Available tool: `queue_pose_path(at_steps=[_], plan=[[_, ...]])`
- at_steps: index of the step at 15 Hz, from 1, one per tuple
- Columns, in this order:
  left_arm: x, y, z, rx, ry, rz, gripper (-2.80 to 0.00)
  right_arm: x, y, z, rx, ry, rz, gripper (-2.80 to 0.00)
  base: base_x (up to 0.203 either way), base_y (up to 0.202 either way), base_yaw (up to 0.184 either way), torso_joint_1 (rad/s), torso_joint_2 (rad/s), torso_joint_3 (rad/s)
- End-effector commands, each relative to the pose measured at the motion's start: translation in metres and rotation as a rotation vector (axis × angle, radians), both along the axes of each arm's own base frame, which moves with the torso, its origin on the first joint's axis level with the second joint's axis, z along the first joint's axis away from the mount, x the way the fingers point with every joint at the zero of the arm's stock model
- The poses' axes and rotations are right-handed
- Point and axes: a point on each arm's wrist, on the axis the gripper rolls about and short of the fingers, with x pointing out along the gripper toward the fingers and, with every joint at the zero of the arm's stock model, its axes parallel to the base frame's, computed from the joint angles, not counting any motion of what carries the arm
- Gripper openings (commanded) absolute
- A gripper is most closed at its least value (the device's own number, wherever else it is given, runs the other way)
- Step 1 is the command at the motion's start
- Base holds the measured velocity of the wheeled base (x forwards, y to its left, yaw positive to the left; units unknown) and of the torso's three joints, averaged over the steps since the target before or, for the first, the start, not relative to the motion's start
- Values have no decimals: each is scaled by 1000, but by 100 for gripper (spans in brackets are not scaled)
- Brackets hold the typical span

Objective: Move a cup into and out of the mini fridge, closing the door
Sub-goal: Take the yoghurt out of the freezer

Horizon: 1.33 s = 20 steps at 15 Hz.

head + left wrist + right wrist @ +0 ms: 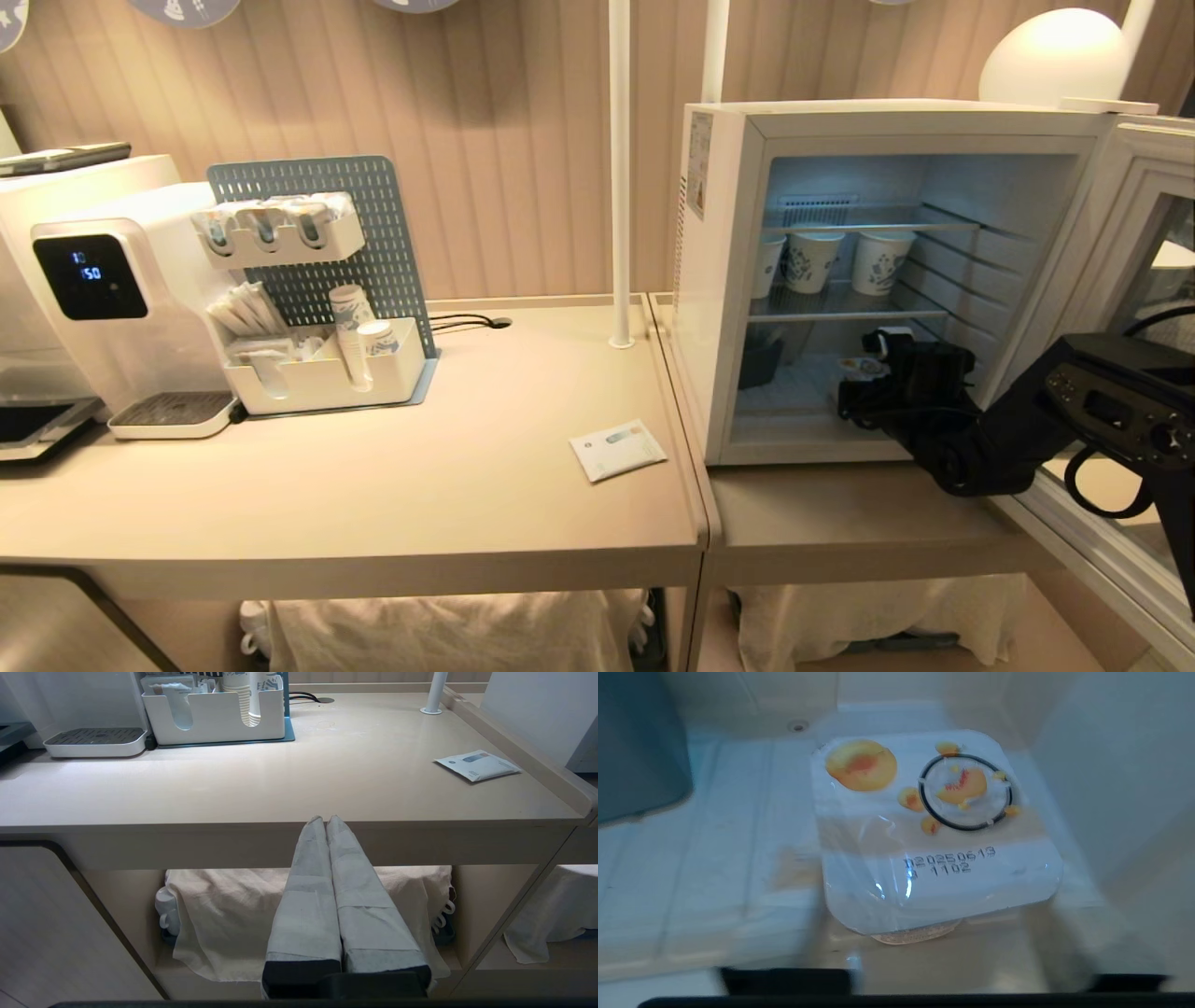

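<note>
Beige counter, mini fridge (719, 280) door (1134, 243) open, right fingers (864, 373) spread around cup (934, 830) (lower compartment), left fingers (327, 826) closed.

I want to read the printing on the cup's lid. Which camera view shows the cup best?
The right wrist view: the cup fills it, foil lid up, peach print and stamped code visible. The head view shows only a small bit of it on the mini fridge floor, beside the right gripper. The left wrist view misses it.
</note>
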Motion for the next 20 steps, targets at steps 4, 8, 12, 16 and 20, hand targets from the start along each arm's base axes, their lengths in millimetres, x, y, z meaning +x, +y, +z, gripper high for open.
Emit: queue_pose_path(at_steps=[4,8,12,16,20], plan=[[0,0,0,0,1,0,-280,-16,0,22,7,-6,2,-280,0,0,0,0,0,0],[0,0,0,0,1,0,-280,-44,0,45,12,-5,10,-280,0,0,0,0,0,0],[0,0,0,0,1,0,-280,-112,12,78,87,19,101,-280,0,0,0,0,0,0],[0,0,0,0,1,0,-280,-205,27,120,114,-45,201,-280,0,0,0,0,0,0],[0,0,0,0,1,0,-280,-303,34,157,135,-149,318,-280,0,0,0,0,0,0]])
